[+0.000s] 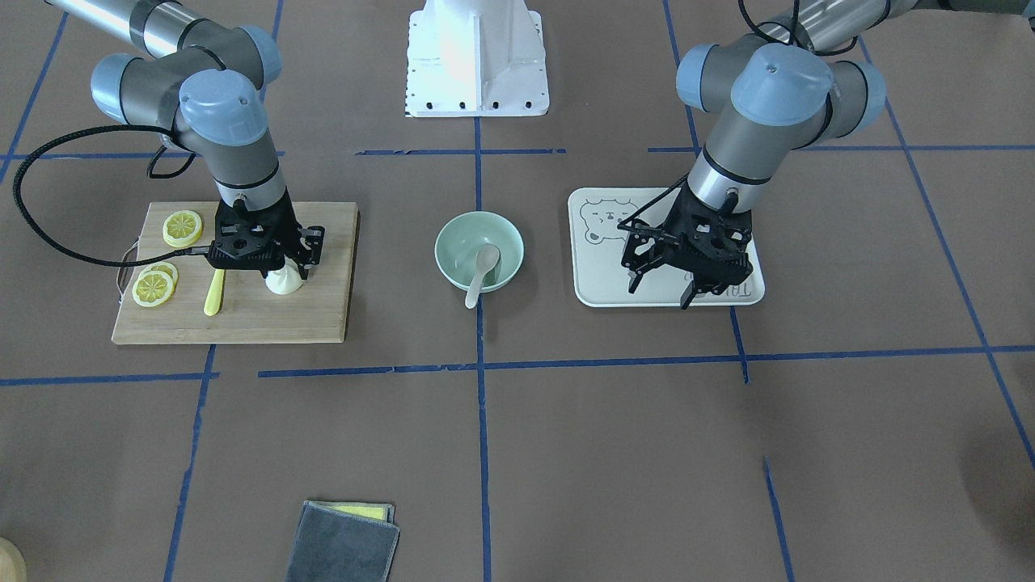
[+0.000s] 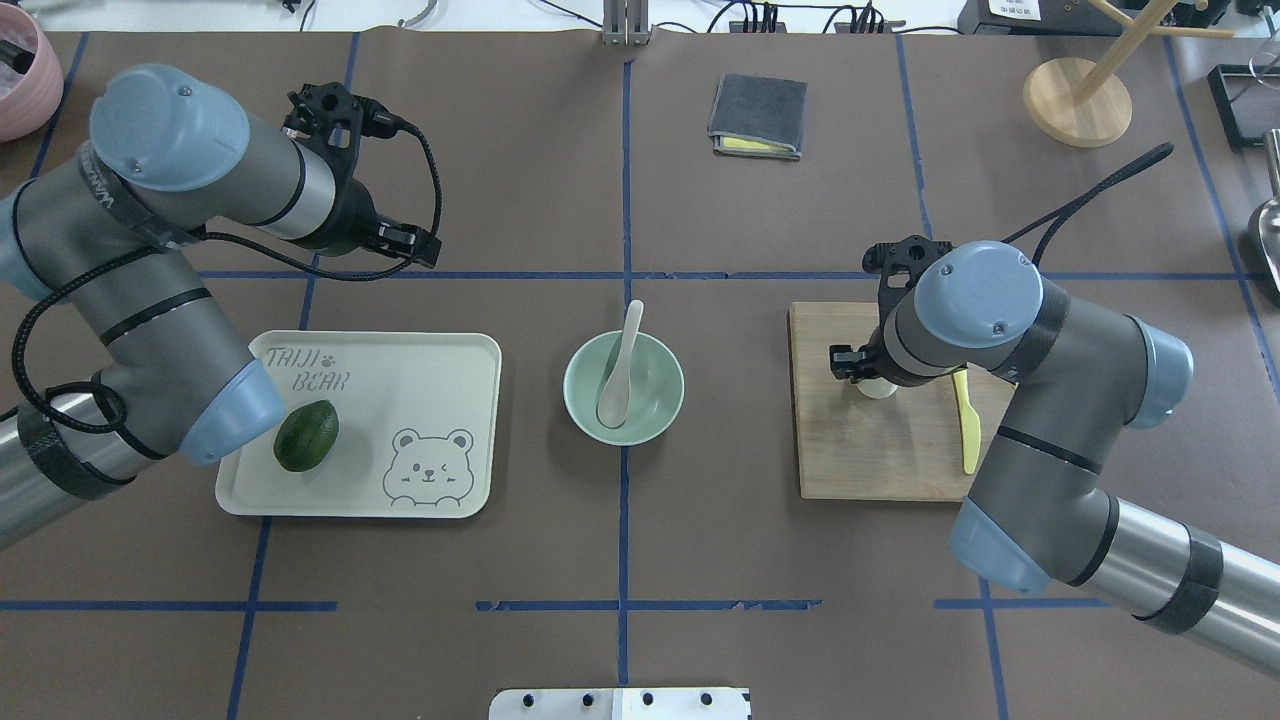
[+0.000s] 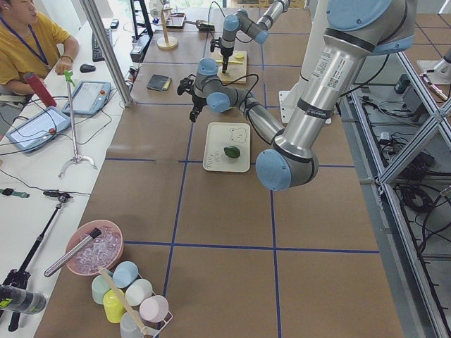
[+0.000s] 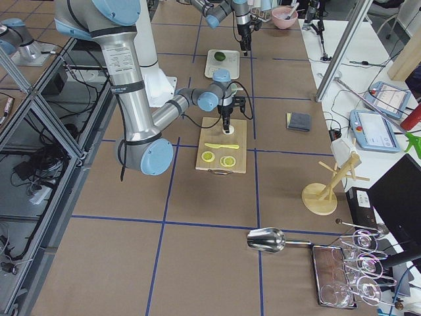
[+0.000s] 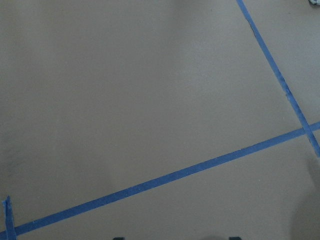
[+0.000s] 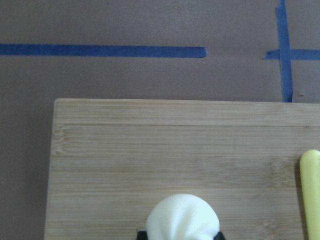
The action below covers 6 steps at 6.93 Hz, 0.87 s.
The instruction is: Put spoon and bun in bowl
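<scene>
The pale mint bowl [image 1: 453,234] stands at the table's middle and also shows in the overhead view [image 2: 660,420]. The off-white spoon [image 1: 483,271] lies in it, scoop inside, handle over the rim [image 2: 620,370]. The white pleated bun [image 1: 285,283] sits on the wooden cutting board [image 1: 323,242]. My right gripper [image 1: 283,271] is down over the bun. In the right wrist view its fingertips are still open on either side of the bun [image 6: 182,217]. My left gripper [image 1: 661,289] is open and empty, raised near the bear-print tray [image 1: 598,283].
A yellow plastic knife [image 1: 214,293] and lemon slices [image 1: 183,229] lie on the board beside the bun. A green avocado [image 2: 306,435] lies on the tray [image 2: 430,370]. A folded grey cloth [image 2: 758,115] lies at the far side. A wooden stand [image 2: 1078,100] is at the far right.
</scene>
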{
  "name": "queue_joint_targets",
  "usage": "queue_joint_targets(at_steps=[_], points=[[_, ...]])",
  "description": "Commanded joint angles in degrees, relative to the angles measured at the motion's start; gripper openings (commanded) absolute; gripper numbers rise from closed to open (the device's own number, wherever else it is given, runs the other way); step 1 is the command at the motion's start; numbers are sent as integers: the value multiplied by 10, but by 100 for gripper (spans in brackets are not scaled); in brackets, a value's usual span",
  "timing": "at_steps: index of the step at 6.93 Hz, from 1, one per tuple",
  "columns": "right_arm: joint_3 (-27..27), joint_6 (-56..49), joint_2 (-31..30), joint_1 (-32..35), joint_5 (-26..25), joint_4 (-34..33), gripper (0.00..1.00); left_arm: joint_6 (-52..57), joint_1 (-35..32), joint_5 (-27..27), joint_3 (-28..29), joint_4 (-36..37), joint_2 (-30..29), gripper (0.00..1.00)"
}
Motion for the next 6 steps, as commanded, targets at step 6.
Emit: queue_joint_targets(at_steps=[6], points=[[31,141,154,-48,-4,-67,31,11,-21,-4,-112,0,91,76]])
